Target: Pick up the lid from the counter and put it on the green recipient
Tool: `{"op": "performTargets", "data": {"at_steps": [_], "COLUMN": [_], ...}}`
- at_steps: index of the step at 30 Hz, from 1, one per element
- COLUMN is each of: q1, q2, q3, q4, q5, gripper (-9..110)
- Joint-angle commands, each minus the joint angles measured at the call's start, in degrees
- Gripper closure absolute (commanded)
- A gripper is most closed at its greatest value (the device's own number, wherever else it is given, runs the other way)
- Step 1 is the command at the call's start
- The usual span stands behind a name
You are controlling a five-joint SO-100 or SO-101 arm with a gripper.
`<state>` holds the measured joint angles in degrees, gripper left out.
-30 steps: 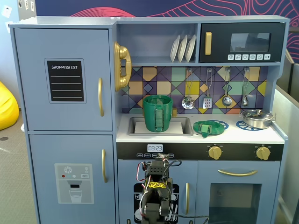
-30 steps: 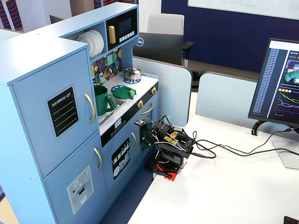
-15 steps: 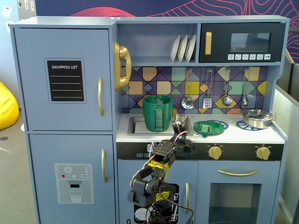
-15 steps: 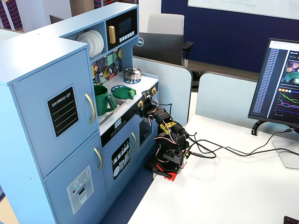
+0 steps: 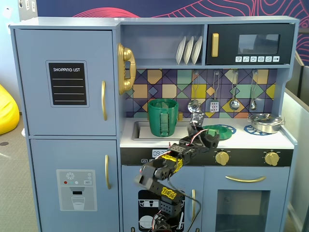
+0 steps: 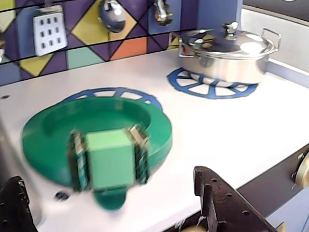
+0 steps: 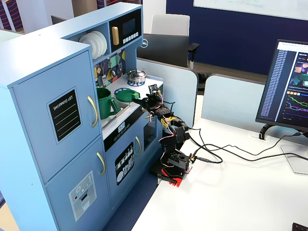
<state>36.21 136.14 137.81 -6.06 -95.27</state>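
The lid is a flat, round, dark-green plastic disc with a shallow raised rim and a lighter green strap handle standing up from its near side; the strap has ribbed dark edges on both sides. It lies flat on the white worktop, on top of a blue spoked burner ring whose far arc shows behind it. In a fixed view the lid sits to the right of the green recipient, apart from it.

The recipient is a tall dark-green cylinder, open at the top, with a ribbed vertical strap handle facing the camera; it stands upright in the sink recess. In another fixed view it appears as the green pot left of the lid.

One lid, one green recipient, two blue burner rings; the second ring carries one shiny steel pan with its own steel cover. Three white plates stand in the upper shelf, and utensils hang along the tiled back wall.

The tool is at the lid's near edge. In the wrist view its two dark fingers show at the bottom corners, wide apart, with nothing between them; the lid lies just beyond them.
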Motion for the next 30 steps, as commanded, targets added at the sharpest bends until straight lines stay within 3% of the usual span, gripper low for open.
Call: {"op": "performTargets", "data": {"at_steps": [1,16,19,22,30], "q1": [0.7,-2.55,-2.81,-4.04,-6.06], "q2": [-5.36,-22.59,-24.96,-26.98,-24.96], "q3": [-8.7,-21.27,-22.76,-24.61,-32.43], "q4": [-2.64,-4.31,-4.48,-4.57,-1.49], "q5": [0.09,0.62,0.18,0.7,4.48], "gripper": [63,67,77,99,101]}}
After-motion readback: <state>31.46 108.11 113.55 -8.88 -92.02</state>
